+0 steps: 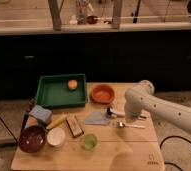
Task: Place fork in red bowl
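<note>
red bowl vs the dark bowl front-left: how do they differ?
Colour: the red bowl is orange-red, the dark bowl deep maroon. Place: the red bowl sits mid-table beside the green tray; the dark bowl is at the front-left corner by a white bowl. The gripper, low on the right side, is nearer the red bowl than the dark bowl. Both are round, upright and look empty.

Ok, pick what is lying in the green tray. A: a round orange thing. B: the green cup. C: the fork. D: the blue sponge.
A: a round orange thing sits in the far right corner of the green tray; the claw is off to the right, low over the table in front of the red bowl.
</note>
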### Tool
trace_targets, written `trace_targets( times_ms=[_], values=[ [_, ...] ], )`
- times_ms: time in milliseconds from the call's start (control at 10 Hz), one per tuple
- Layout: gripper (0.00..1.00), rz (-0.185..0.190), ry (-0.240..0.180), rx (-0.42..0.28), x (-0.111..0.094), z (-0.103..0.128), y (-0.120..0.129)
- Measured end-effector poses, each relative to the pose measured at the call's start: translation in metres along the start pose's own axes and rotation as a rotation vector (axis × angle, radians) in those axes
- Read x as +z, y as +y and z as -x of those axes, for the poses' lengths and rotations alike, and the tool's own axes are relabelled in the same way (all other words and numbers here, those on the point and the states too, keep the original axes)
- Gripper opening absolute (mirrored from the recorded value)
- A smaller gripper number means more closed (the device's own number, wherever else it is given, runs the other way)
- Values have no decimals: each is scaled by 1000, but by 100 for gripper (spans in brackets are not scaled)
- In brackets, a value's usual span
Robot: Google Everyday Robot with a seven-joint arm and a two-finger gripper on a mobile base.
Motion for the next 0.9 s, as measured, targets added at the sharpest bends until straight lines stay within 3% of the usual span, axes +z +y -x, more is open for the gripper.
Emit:
trace_targets(
  times_ms=[900],
  values=[
    [80, 35, 20, 64, 26, -15, 27]
  ],
)
